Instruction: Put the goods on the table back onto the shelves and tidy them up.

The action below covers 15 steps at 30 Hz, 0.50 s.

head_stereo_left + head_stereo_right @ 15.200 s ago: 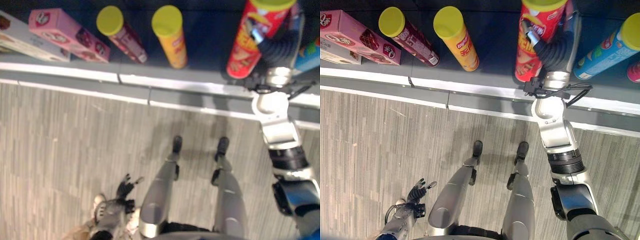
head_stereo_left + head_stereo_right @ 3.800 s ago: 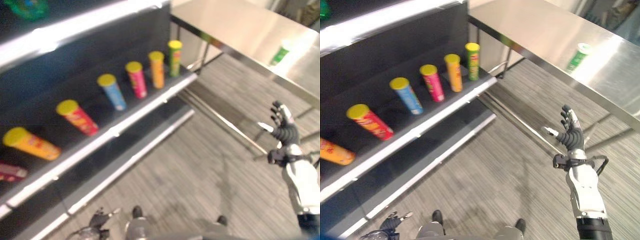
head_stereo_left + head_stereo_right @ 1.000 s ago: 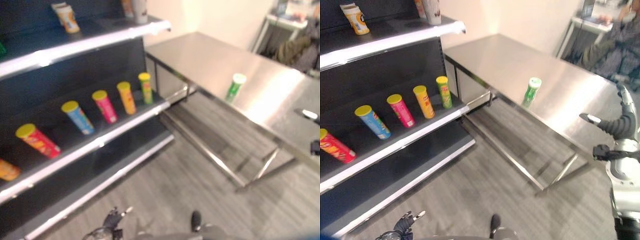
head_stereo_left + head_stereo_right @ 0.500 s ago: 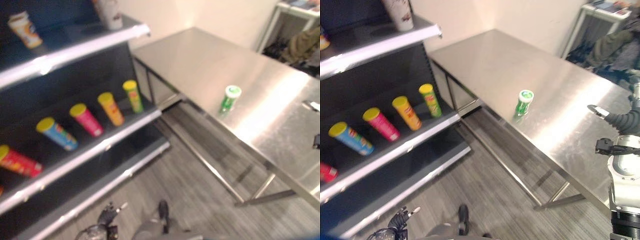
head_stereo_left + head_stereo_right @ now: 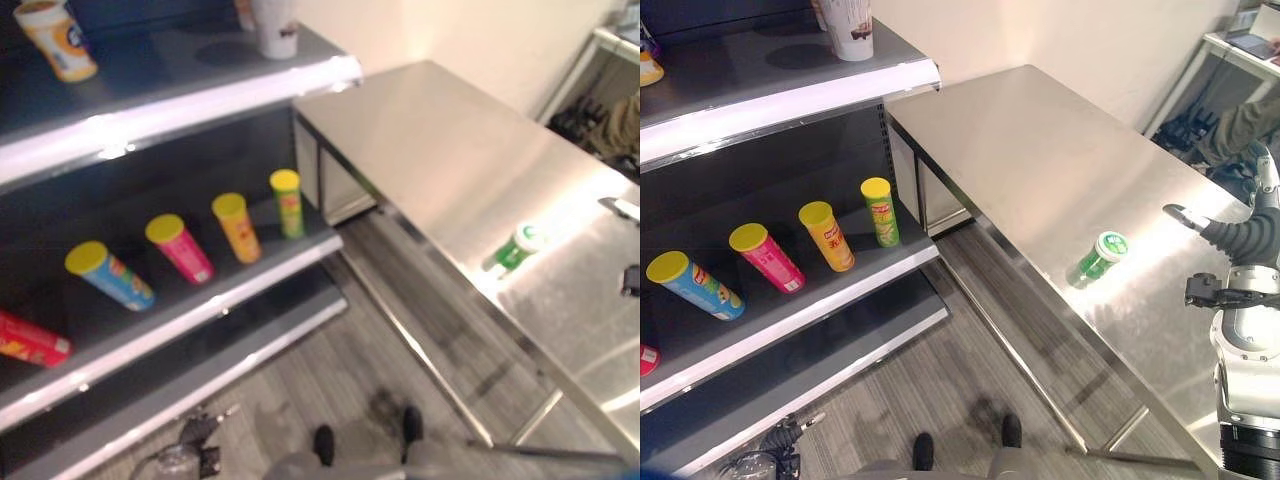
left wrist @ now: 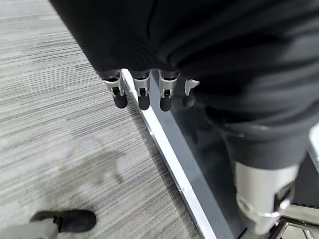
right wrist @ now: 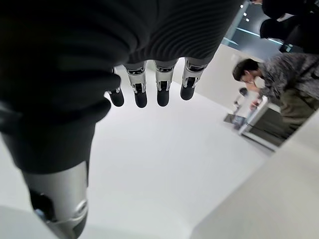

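Your right hand point(image 5: 1240, 238) hangs spread and empty over the steel desk point(image 5: 1040, 150), well apart from the green canister point(image 5: 1097, 258) awaiting shelving; your left hand point(image 5: 780, 437) dangles relaxed, holding nothing.

Bare steel table point(image 5: 1040, 150) all round the lone green can point(image 5: 1099, 256): open approach.
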### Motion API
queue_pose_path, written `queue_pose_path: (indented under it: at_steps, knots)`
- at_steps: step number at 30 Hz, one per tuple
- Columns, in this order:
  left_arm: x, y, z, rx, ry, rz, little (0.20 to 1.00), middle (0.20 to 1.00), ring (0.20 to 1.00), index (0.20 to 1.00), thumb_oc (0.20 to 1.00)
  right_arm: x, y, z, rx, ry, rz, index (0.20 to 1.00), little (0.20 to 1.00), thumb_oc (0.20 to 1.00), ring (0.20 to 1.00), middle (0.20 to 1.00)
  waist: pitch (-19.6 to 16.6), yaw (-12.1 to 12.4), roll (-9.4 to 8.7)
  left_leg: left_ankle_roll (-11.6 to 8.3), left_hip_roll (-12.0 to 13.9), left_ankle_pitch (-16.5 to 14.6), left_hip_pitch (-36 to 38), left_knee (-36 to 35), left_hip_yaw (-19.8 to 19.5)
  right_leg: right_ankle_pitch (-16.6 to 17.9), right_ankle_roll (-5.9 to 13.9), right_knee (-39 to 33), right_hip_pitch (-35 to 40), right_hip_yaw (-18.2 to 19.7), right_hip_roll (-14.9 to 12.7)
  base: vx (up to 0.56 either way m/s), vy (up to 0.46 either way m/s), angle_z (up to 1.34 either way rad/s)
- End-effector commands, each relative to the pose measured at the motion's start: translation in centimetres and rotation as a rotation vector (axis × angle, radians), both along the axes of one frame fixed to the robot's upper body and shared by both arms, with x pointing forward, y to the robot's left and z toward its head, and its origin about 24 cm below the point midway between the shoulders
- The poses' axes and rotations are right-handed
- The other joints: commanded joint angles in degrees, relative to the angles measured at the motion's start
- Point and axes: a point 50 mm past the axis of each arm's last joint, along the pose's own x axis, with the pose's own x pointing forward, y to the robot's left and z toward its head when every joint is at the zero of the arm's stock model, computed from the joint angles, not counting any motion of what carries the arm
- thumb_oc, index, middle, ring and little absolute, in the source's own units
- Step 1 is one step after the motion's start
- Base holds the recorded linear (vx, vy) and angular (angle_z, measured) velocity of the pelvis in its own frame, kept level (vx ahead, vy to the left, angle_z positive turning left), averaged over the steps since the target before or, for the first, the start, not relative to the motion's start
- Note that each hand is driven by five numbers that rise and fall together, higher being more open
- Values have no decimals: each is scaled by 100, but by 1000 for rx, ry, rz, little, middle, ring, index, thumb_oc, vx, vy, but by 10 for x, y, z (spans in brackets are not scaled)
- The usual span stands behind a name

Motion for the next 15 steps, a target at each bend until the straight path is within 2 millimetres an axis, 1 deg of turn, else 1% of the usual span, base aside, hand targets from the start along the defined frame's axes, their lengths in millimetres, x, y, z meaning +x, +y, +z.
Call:
queue_pose_path:
  at_steps: [1, 3, 5, 6, 8, 13, 15]
  knots:
    - [18, 8, 14, 46, -79, -74, 1000, 1000, 1000, 1000, 1000, -1, -17, 18, -5, -26, -8, 1000, 1000, 1000, 1000, 1000, -160, 26, -211, -598, 354, -536, 98, 41, 494, 68, 99, 557, 6, -138, -29, 93, -121, 70]
    - [17, 7, 13, 40, -76, -77, 1000, 1000, 1000, 1000, 1000, -5, -23, 14, 9, 8, -6, 1000, 1000, 1000, 1000, 1000, -225, -8, -263, -636, 377, -549, 97, 31, 485, 129, 111, 462, 85, -184, -26, 60, -79, 6]
    - [14, 4, 10, 33, -57, -97, 1000, 1000, 1000, 1000, 1000, -5, -23, 8, 21, 64, 35, 1000, 1000, 1000, 1000, 1000, -268, -26, -293, -688, 441, -549, 75, 33, 478, 72, 102, 389, 149, -306, 5, 33, -78, 13]
    - [14, 4, 10, 33, -57, -98, 1000, 1000, 1000, 1000, 1000, -5, -24, 8, 21, 64, 35, 1000, 1000, 1000, 1000, 1000, -269, -28, -290, -689, 443, -549, 75, 33, 476, 72, 101, 387, 150, -309, 6, 17, -57, 12]
    - [13, 3, 9, 34, -48, -113, 1000, 1000, 1000, 1000, 1000, -5, -23, 4, 15, 121, 74, 1000, 1000, 1000, 1000, 1000, -280, -34, -301, -720, 485, -531, 58, 37, 496, 60, 97, 361, 185, -359, 25, 4, -36, -9]
    - [13, 3, 9, 34, -47, -113, 1000, 1000, 1000, 1000, 1000, -5, -23, 4, 14, 122, 74, 1000, 1000, 1000, 1000, 1000, -282, -38, -298, -721, 486, -531, 57, 37, 493, 60, 96, 359, 187, -363, 26, 1, -6, 0]
    - [9, 5, 7, 32, -33, -102, 1000, 1000, 1000, 1000, 1000, -8, -25, 1, 19, 170, 105, 1000, 1000, 1000, 1000, 1000, -311, -56, -309, -756, 539, -521, 60, 23, 515, -3, 88, 320, 253, -435, 50, 12, -37, 3]
